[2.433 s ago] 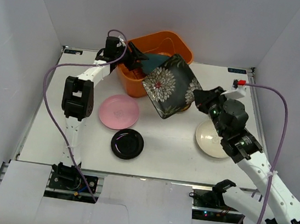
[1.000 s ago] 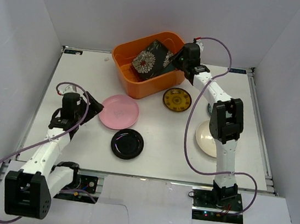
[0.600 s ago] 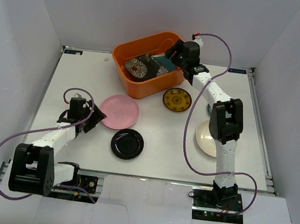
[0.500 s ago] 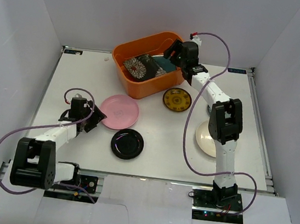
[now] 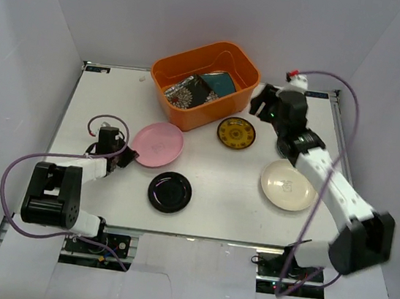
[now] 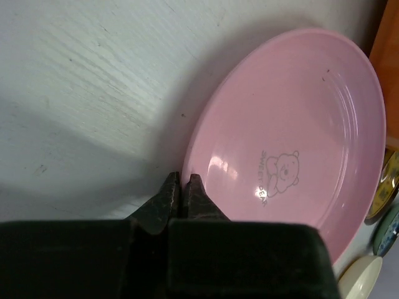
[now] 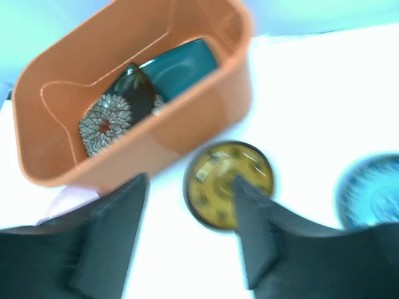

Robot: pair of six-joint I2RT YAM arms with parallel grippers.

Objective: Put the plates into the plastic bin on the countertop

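Right pincer (image 7: 190, 185) now clear of plastic bin (image 7: 187, 134), agape; left pincer (image 6: 184, 180) closed at bear-printed pink plate (image 6: 293, 124)

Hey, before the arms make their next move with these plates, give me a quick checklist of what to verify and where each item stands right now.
1. Left gripper shut at the near rim of the round pink plate: ok.
2. Pink rim actually pinched: cannot tell.
3. Right gripper open and empty: ok.
4. Round yellow-patterned plate lined up between the right fingers: no.
5. Orange plastic bin has room beside the square black flowered plate and the teal plate: ok.
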